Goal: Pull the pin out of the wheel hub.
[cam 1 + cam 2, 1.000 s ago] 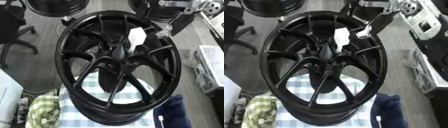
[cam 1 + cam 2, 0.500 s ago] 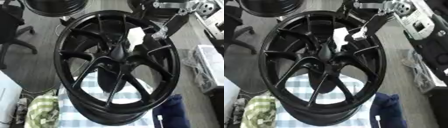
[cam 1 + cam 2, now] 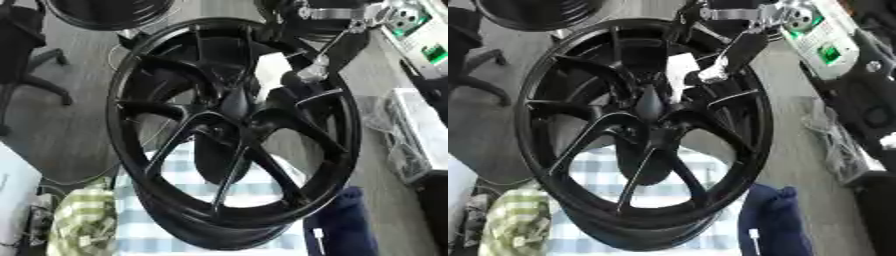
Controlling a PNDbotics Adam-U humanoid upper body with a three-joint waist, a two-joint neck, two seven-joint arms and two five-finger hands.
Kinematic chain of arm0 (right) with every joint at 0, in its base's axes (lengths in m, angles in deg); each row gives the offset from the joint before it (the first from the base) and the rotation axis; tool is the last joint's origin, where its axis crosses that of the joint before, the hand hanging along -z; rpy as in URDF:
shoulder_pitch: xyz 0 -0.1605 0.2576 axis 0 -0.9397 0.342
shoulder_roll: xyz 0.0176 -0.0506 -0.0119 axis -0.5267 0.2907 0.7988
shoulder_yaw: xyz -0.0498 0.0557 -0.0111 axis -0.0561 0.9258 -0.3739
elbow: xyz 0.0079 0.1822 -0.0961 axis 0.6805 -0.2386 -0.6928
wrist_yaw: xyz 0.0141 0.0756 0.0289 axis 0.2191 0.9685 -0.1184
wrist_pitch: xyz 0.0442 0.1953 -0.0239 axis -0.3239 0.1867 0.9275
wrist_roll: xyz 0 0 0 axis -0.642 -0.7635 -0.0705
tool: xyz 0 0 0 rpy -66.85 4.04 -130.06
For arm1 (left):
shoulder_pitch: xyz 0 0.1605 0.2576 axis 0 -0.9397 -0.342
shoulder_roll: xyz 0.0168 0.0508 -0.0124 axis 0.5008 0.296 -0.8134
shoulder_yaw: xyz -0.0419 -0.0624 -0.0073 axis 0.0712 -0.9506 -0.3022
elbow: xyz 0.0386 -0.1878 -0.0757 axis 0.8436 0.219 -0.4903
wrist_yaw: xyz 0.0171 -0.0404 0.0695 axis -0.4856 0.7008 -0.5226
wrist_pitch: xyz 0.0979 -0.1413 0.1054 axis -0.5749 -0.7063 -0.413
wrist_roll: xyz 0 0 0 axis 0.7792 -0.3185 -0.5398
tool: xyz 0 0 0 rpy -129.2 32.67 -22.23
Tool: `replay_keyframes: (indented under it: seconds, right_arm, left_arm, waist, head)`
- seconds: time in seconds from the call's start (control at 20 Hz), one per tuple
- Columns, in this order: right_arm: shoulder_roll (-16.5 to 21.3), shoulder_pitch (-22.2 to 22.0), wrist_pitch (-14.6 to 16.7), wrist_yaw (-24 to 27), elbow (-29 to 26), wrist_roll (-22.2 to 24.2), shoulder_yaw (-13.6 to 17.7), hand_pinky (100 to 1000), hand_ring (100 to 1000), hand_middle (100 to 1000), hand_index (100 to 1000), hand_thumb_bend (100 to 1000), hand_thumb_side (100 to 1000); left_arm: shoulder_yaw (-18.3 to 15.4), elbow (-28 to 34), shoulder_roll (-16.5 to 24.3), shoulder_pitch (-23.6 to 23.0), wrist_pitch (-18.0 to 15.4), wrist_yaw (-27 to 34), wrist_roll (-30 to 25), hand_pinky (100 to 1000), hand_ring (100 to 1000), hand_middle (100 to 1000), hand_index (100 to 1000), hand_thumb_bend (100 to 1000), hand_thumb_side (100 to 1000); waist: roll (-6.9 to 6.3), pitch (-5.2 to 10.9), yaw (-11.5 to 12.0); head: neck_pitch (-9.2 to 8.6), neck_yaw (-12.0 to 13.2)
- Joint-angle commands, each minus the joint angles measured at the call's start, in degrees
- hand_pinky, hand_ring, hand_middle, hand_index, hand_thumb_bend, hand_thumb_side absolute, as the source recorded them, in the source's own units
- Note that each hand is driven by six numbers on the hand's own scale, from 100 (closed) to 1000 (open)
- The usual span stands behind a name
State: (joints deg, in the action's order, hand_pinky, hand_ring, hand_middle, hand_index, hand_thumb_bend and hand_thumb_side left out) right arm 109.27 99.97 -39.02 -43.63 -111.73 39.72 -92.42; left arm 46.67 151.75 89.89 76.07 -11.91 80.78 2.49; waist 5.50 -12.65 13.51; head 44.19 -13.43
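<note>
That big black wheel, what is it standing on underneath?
Through the spokes of the wheel a blue-and-white checked cloth shows, with a green checked fabric to its left and a dark blue one to its right. The rim hides the contact spot.

Right arm (image 3: 741, 12): black shell, one bright silver joint band across it near the top edge. Silver round joint housing (image 3: 796, 14) beside it, with a dark centre. Right hand (image 3: 730, 57): black, slim finger segments; a thin pale rod or cable runs down along it to a silver-grey tip (image 3: 713, 75). Further detail is too blurred to make out, markings and screws included. Left arm and hand don't show in either view.
</note>
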Motion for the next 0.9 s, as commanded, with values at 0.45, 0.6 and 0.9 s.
replay_keyframes:
  seconds: [0.45,0.6,0.9]
  right_arm:
    - [0.6,-0.2,0.1,-2.2,0.9,-0.5,0.3,826,702,716,833,393,567]
    - [0.6,-0.4,0.1,-2.8,1.3,-0.6,0.2,823,702,716,832,390,574]
    - [1.0,-0.8,0.4,-3.1,1.5,-0.7,0.4,822,699,713,830,376,572]
  left_arm:
    - [-0.6,0.9,1.8,0.8,0.0,0.2,0.2,674,753,628,687,100,869]
    - [-0.7,0.8,1.9,0.8,0.0,0.3,0.2,673,741,628,686,100,868]
    - [-0.7,0.6,1.8,0.8,0.0,0.2,0.1,672,729,627,686,100,868]
  waist:
    - [-0.05,0.06,0.3]
    - [-0.11,-0.09,0.4]
    - [-0.33,-0.22,0.2]
  head:
    - [-0.08,-0.6]
    - [-0.08,-0.7]
    - [-0.08,-0.8]
